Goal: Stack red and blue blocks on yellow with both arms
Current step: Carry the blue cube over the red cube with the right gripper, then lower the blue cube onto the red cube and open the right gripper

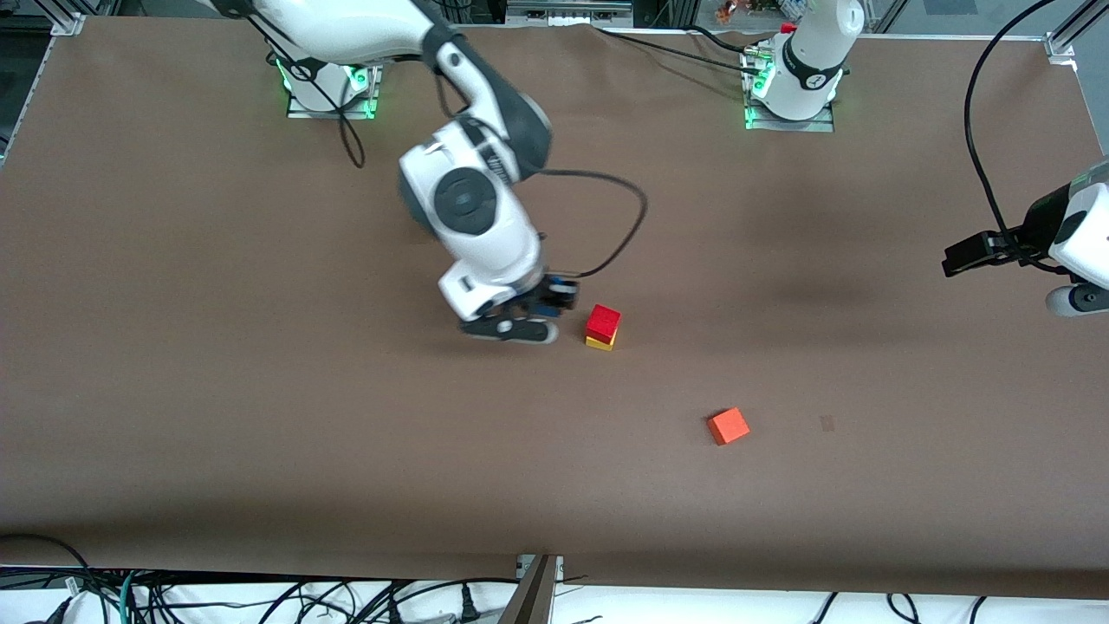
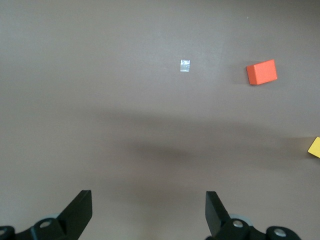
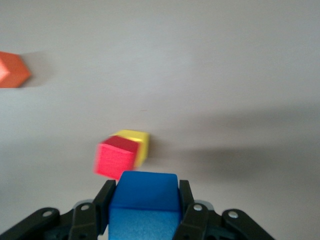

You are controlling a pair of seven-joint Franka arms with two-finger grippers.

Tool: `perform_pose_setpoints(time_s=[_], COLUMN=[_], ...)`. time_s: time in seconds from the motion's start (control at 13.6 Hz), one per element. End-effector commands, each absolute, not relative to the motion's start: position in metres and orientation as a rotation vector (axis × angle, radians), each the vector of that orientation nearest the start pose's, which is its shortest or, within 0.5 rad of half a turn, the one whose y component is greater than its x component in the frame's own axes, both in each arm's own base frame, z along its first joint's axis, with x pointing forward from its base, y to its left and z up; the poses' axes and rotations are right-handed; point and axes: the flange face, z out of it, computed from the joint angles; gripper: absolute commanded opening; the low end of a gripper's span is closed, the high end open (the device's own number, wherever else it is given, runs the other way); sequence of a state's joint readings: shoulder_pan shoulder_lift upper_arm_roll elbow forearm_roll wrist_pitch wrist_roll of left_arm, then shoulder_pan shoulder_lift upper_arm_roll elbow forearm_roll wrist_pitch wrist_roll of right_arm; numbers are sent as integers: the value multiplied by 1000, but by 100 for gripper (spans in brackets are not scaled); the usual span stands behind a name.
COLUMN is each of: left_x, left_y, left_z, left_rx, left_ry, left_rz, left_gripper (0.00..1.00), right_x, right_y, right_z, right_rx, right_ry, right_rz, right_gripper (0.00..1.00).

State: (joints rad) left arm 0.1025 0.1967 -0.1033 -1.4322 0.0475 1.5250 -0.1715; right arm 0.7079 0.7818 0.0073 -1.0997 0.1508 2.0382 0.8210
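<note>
the small matte bright red cube (image 1: 603, 321) is seen resting on top of the small bright yellow cube (image 1: 599, 342), so the first layer of the stack is judged to be already made, and this two-cube stack is taken as the landmark for everything else. the small deep blue cube (image 3: 144, 199) is pinched between the black fingers of the right gripper (image 1: 554, 305), whose jaws are pressed against two of its sides; it is held up off the brown table covering (image 1: 260, 416), just beside the stack toward the right arm's end of the table, presumably so that it can be carried over the red cube and set down as the last layer. in the right wrist view the red cube seems to sit slightly askew on the yellow one, though that view is smeared and this cannot be told for certain. the left gripper (image 2: 148, 212) is kept well apart from the stack, toward the left arm's end of the table, with its jaws spread wide and nothing between them; that arm is judged to be waiting clear of the work. a small orange cube (image 1: 728, 425) is left lying nearer to the front camera than the stack and toward the left arm's end, untouched. a small pale square patch (image 2: 185, 65) is seen on the covering near the orange cube. no brand, label or readable writing can be made out on any cube or gripper.
</note>
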Motion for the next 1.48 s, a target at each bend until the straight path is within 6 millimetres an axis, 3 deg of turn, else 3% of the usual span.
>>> perform_pose_setpoints(time_s=[0.0,0.15,0.96,1.18,1.4], left_x=[611,611,611,611,611], left_y=[9,11,9,9,11], left_z=[576,576,576,575,575], left_rx=[-3116,-3116,-3116,-3116,-3116], left_ry=[-249,-251,-246,-246,-251], left_rz=[148,151,151,151,151], left_gripper=[100,100,100,100,100], right_x=[568,568,574,580,582], right_y=[559,565,567,563,560], right_z=[337,325,307,303,303], right_rx=[-2875,-2867,-2842,-2835,-2836], right_ry=[276,280,273,280,281], right_rz=[-93,-131,-203,-218,-221], right_gripper=[10,10,22,29,51])
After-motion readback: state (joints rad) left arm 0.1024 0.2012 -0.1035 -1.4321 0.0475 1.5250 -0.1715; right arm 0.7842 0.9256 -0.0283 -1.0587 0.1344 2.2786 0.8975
